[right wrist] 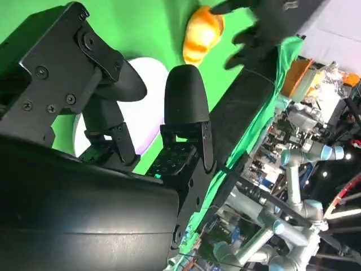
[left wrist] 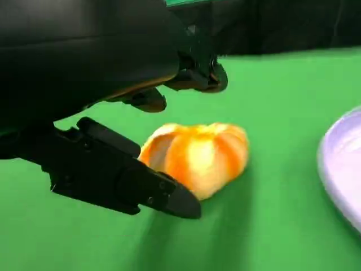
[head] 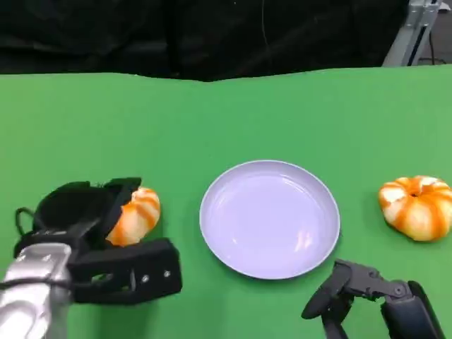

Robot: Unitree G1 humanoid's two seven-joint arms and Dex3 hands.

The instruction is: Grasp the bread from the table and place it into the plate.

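**Two breads, one plate, left hand around one**

I count two breads and one plate on the green tabletop. Near bread sits between my left hand's spread fingers, contact unclear; round, no clear long axis, top tilted plateward. Second bread lies beyond my right hand, which hangs released.

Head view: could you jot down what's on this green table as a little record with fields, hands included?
surface: green table
plate: lavender, empty, at the table's middle
bread near left hand: orange-striped, lying on the table left of the plate
second bread: same kind, right of the plate, untouched
left hand: fingers spread around the near bread, not yet closed on it
right hand: low by the plate's near edge, holding nothing
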